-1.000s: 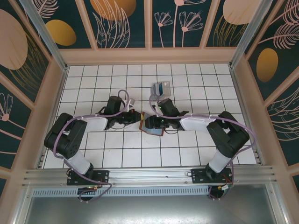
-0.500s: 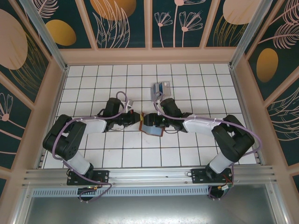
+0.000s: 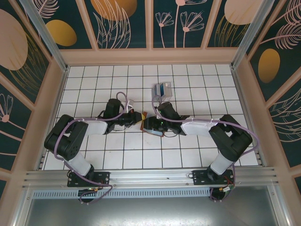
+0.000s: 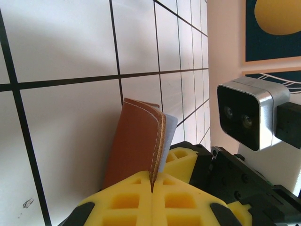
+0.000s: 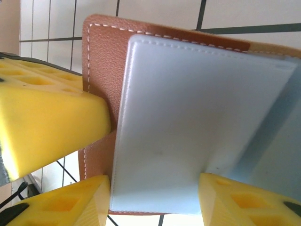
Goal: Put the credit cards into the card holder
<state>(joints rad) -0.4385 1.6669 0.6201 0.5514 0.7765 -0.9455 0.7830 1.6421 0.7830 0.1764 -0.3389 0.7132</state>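
The card holder (image 4: pixel 134 141) is pinched steady by the left gripper (image 4: pixel 153 182); its pale lining (image 5: pixel 188 108) is straddled by the jaws of the right gripper (image 5: pixel 155 188), grip unclear.

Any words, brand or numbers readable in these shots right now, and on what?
No text can be read anywhere.
card holder: plain brown leather with pale stitching, no lettering on the faces that show.
credit cards: light markings, too small to read from the top view.
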